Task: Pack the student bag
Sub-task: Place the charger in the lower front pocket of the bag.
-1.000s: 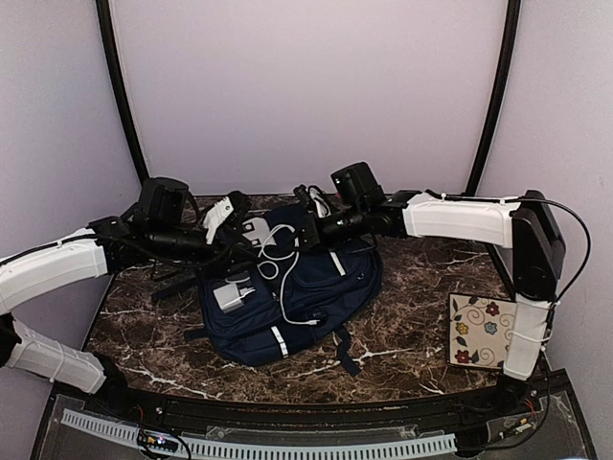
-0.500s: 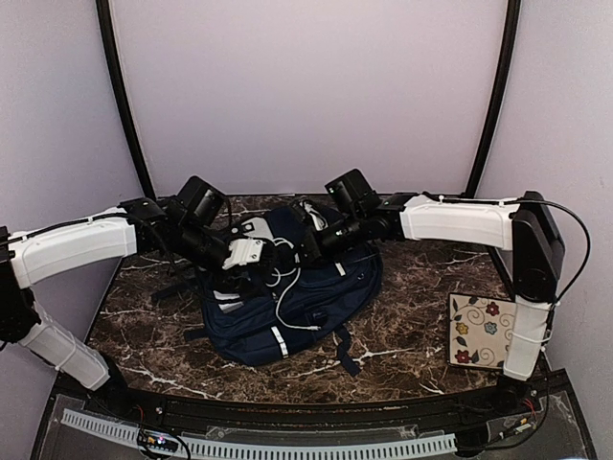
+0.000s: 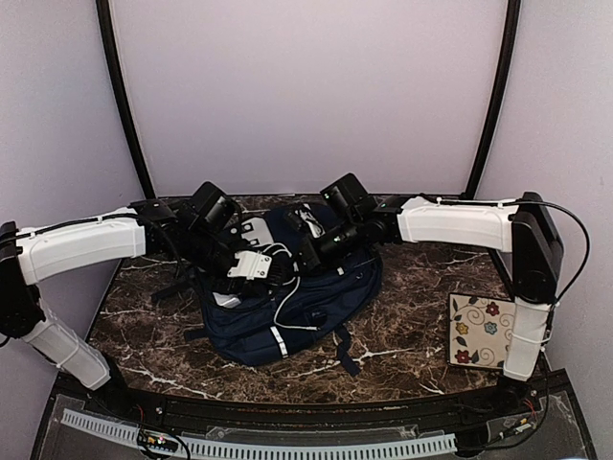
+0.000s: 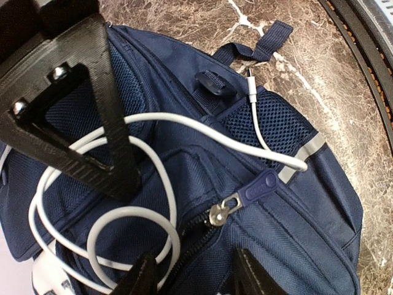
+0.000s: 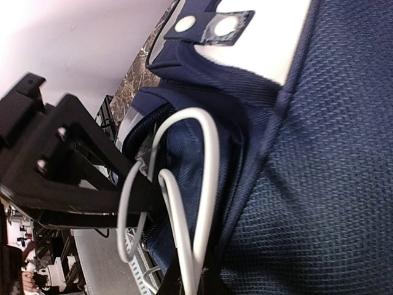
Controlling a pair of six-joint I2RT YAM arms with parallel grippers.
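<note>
Student bag (image 3: 297,307) found flat on the dark marbled counter (image 3: 412,335), directly beneath both claws, navy fabric uppermost. Noted 1 white cable (image 3: 287,292) in loose loops across the bag's front, just under the left claw (image 3: 257,270) and running from there toward the arm bases.

Left claw: observed with black fingers (image 4: 92,123) apart, 2 cable loops lying past the fingertips and beside the right claw. Cannot tell whether anything is pinched. Recorded just beyond its fingertips: a metal zip slider with a blue pull (image 4: 258,185). Farther out, the cable's plug end (image 4: 250,78), beside a mesh side pocket.

Right claw (image 3: 308,257): clenched, tips down against the bag's upper part, facing the left claw and near it. Seen in its wrist view: cable strands running down to the tips. Cannot tell if gripped. Beyond that claw, a pale grey patch (image 5: 264,37) under a blue tab with 2 round studs.

Logged well to the right of the right claw: 1 flowered tile (image 3: 476,331) on the counter.
</note>
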